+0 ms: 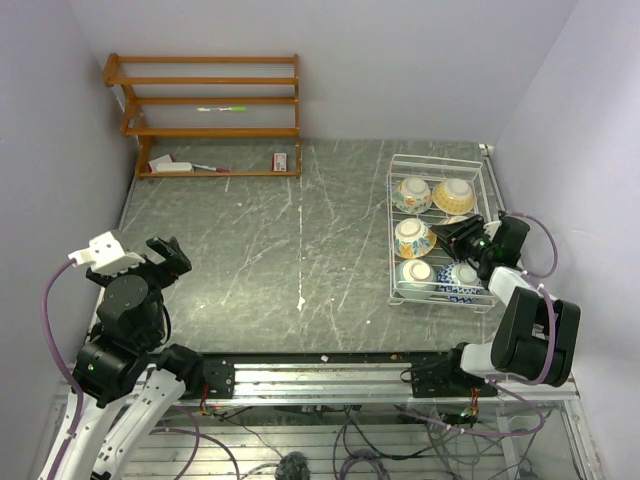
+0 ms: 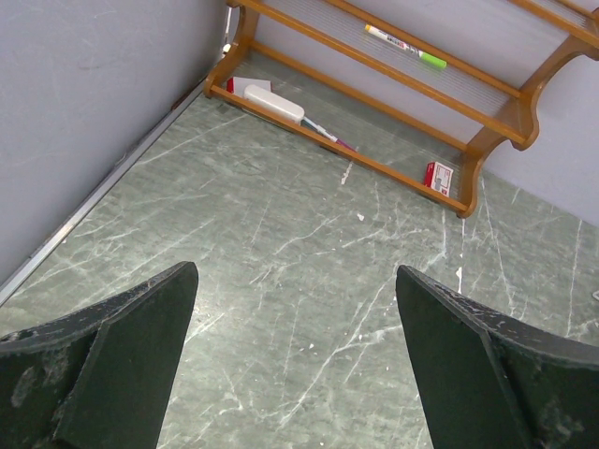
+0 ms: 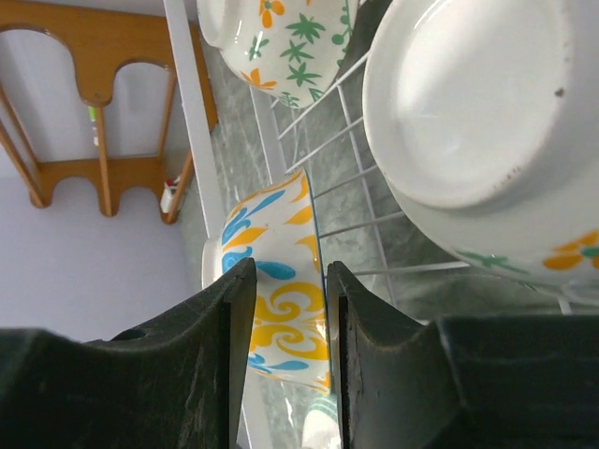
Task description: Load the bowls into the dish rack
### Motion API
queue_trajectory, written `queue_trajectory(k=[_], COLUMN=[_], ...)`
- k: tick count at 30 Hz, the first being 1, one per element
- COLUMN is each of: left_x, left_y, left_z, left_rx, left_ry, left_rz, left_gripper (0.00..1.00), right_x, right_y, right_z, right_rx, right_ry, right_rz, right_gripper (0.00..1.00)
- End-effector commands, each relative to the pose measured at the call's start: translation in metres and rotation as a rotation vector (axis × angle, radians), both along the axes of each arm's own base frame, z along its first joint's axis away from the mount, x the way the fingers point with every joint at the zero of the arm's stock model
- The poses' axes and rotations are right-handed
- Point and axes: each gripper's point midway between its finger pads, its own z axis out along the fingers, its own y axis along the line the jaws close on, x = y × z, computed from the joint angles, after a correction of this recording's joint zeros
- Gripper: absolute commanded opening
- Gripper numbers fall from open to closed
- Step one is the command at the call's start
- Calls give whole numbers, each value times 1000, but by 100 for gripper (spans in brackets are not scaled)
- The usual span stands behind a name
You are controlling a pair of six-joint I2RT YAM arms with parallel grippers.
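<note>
Right arm: your right pincer reaches into the rack, which stands at the right side of the tabletop.

Right wrist view: the jaws are drawn narrow. One finger is on the painted outside of a yellow-blue bowl and the other is across its rim, but the pincer is part open and does not grip the bowl. The bowl stands upside down among the rack wires. Just beside it is a cream bowl, with its underside toward the camera. Past both is a floral bowl, also in the rack.

Top view: the other bowls all sit inside the rack, two at the far end, one at mid-right and two at the near end.

Left arm: your left pincer is spread wide with nothing between the fingers. It hangs over the left side of the tabletop, well apart from the rack, and faces the shelf in the far corner.
</note>
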Motion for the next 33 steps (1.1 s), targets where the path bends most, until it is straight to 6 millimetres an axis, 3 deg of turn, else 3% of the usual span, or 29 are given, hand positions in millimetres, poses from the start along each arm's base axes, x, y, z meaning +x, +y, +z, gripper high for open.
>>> queue_trajectory(k=[1, 13, 22, 27, 29, 33], left_x=[0, -1, 0, 2, 3, 7], left_y=[2, 2, 1, 0, -1, -4], left_z=[4, 4, 5, 4, 2, 0], left_rx=[-15, -14, -13, -6, -5, 1], left_ry=[-21, -26, -25, -15, -9, 8], left_rz=[10, 9, 8, 5, 3, -9], left_gripper=[98, 98, 98, 98, 98, 98], right_x=[-14, -10, -8, -7, -5, -2], right_y=[-2, -20, -30, -15, -4, 36], right_z=[-6, 1, 27, 46, 60, 93], right_rx=[-67, -219, -381, -506, -632, -778], right_ry=[50, 62, 25, -3, -21, -83], right_rz=[26, 11, 20, 59, 51, 97], right_gripper=[37, 45, 45, 47, 52, 57])
